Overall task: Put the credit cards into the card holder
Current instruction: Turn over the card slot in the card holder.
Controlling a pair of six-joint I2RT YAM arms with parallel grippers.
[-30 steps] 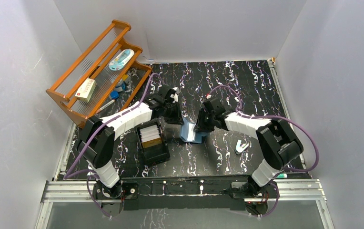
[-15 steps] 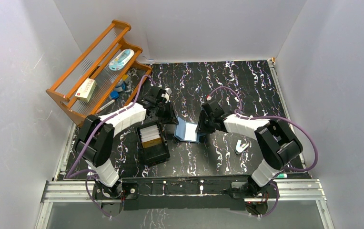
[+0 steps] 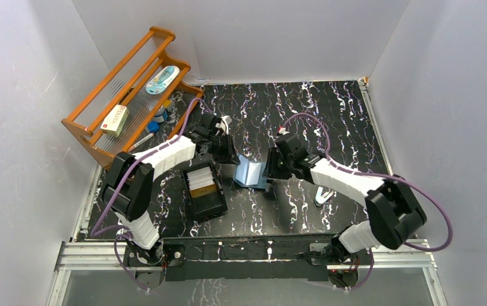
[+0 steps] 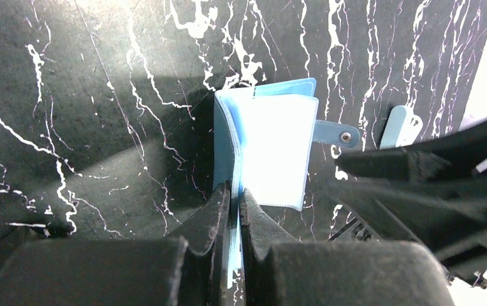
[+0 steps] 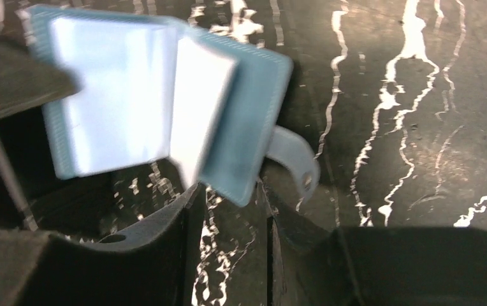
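Top view, card holder: the small teal-blue book-like wallet point(image 3: 250, 172) lies opened on the black white-veined tabletop point(image 3: 330, 121), between the two arms.
Top view, cards: the whitish and orange-tan plastic cards point(image 3: 201, 180) sit stacked in a black open-topped box point(image 3: 211, 208), just left of the wallet and nearer the left arm.
Top view, room: a slatted wooden rack point(image 3: 101, 137) stands at far left, well apart. A small white clip point(image 3: 320, 195) lies to the right. Plain white walls enclose the table.
Left wrist view, fingers: the left gripper point(image 4: 234, 191) is pinched tight on the near edge of the wallet's left cover.
Left wrist view, axis: the pale inner pockets point(image 4: 274, 153) run straight away from the fingertips, with the snap tab point(image 4: 335, 134) pointing right.
Right wrist view, fingers: the right gripper point(image 5: 228, 192) has its jaws partway apart, gripping nothing that I can see.
Right wrist view, relation: the wallet's right-hand corner sits just beyond the tips, blurred, its tab curling beside the right finger point(image 5: 287, 220).
Judgement: the left arm pins the holder, so the free right arm must cross over it to reach the cards.
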